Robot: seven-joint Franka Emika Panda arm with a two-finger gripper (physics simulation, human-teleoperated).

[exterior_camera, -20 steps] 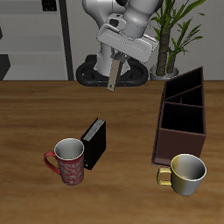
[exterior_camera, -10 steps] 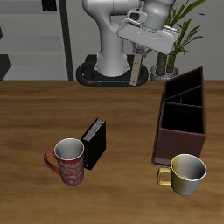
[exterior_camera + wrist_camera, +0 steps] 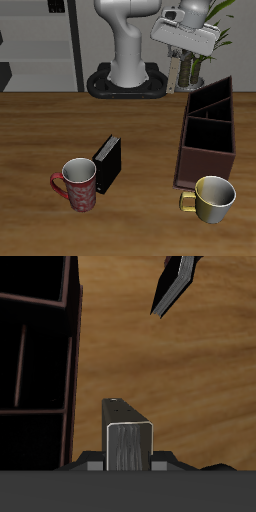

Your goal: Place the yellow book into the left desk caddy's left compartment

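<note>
My gripper (image 3: 182, 52) is high over the back of the table, shut on the yellow book (image 3: 181, 72), which hangs below it as a thin tan slab. In the wrist view the book (image 3: 128, 443) shows end-on between the fingers of the gripper (image 3: 128, 459). The left desk caddy (image 3: 205, 165), a long dark open box with dividers, stands on the table nearer the front edge than the gripper; it also shows in the wrist view (image 3: 70, 356), beside the book. The book is beside the caddy's far end, not over any compartment.
A thick black book (image 3: 108, 163) stands mid-table and also shows in the wrist view (image 3: 175, 281). A red mug (image 3: 78, 183) sits beside it. A yellow mug (image 3: 213, 198) sits in front of the caddy. A potted plant (image 3: 203, 40) stands behind the gripper.
My gripper has carried the yellow book sideways across the back of the table toward the caddy's side, and slightly higher. Nothing on the table has moved.
</note>
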